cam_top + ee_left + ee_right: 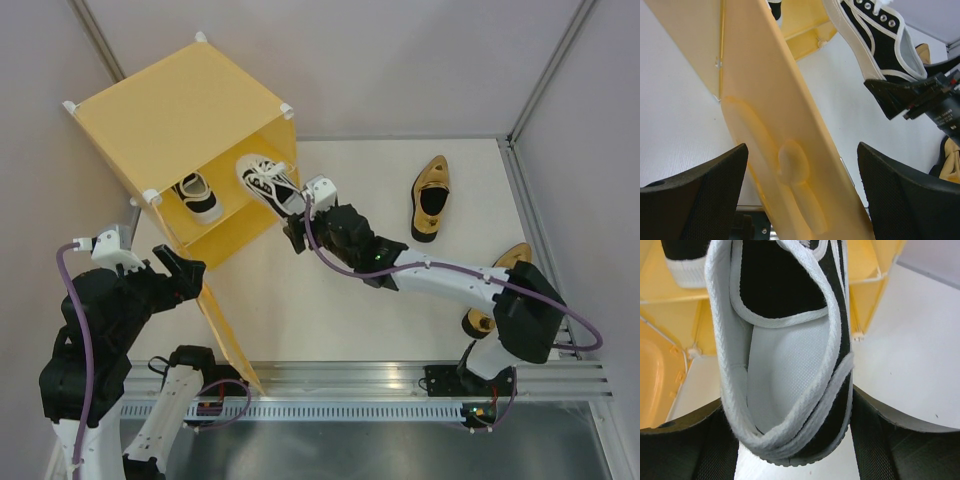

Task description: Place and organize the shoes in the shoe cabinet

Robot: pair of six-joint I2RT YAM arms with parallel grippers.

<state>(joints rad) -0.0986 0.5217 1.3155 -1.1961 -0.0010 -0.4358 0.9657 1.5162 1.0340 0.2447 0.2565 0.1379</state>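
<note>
Overhead and wrist views of the bench (330,300) with the yellow shoe cabinet (170,120) standing at its far left, the opening turned toward the arms and the hinged door (228,335) swung out toward the near edge. The right gripper (790,440) pinches the heel of a white-and-black sneaker (268,182), its fingers (900,450) pressed to either side of the heel; the sneaker is held tilted, toe first, at the right part of the cabinet's opening. A second sneaker (197,195) lies inside the cabinet, to the left of the held one. The left gripper (802,192) is spread, with the embossed door panel passing between its fingers (695,195); whether they touch the panel cannot be told. One gold slip-on (432,198) lies on the bench right of the cabinet, well apart from it. A second gold slip-on (512,258) lies nearer the right edge, largely covered by the right arm.
</note>
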